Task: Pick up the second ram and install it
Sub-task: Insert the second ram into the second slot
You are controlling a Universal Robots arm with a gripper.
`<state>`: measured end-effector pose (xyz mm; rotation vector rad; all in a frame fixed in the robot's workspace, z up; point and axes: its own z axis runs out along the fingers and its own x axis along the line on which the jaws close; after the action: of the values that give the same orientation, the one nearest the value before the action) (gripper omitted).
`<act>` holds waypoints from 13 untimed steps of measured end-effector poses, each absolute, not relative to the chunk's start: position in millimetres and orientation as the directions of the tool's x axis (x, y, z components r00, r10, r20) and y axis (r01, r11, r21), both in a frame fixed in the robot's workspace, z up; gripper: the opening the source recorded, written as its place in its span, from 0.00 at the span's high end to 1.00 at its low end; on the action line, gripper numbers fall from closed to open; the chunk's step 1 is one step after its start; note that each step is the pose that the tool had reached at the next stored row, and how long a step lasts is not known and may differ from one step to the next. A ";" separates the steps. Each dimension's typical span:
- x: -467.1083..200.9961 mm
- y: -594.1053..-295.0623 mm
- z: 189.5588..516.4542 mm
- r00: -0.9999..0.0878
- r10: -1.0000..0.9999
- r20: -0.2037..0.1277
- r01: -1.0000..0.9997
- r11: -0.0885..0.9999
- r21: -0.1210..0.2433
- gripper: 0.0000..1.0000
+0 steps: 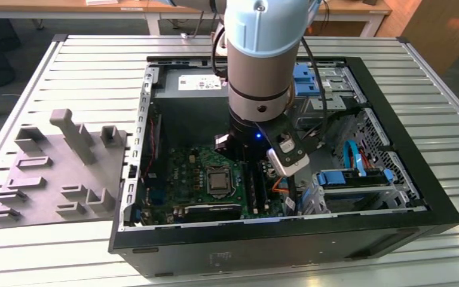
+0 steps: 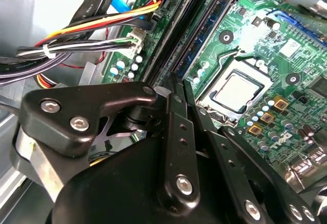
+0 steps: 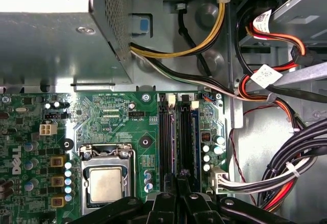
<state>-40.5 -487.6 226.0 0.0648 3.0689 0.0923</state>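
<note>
My gripper [image 1: 251, 170] is low inside the open computer case, over the motherboard's memory slots [image 1: 255, 186]. In both wrist views its black fingers stand shut together, the tips [image 3: 179, 175] [image 2: 172, 81] sitting on the near end of the long dark slots [image 3: 186, 132] [image 2: 204, 27]. Dark sticks lie seated along these slots. I cannot tell which one is the second ram, or whether a stick is pinched between the fingers. The arm hides only the far end of the slots in the exterior view.
The processor socket [image 3: 104, 183] lies beside the slots. Bundled cables [image 3: 286, 173] crowd the other side. The power supply box [image 3: 51, 40] sits beyond the board. A grey parts tray [image 1: 54, 173] rests on the table at the exterior view's left of the case [image 1: 293, 245].
</note>
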 end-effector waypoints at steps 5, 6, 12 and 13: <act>-40.6 -487.1 226.0 -0.997 0.046 -0.069 0.040 0.996 0.086 0.87; -40.5 -487.1 225.9 -0.997 0.046 -0.069 0.040 0.995 0.091 0.87; -40.5 -486.7 225.9 -0.997 0.046 -0.069 0.040 0.995 0.091 0.87; -40.5 -486.4 225.9 -0.997 0.046 -0.070 0.040 0.996 0.085 0.87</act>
<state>-40.5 -486.4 225.9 0.0660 3.0664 0.1278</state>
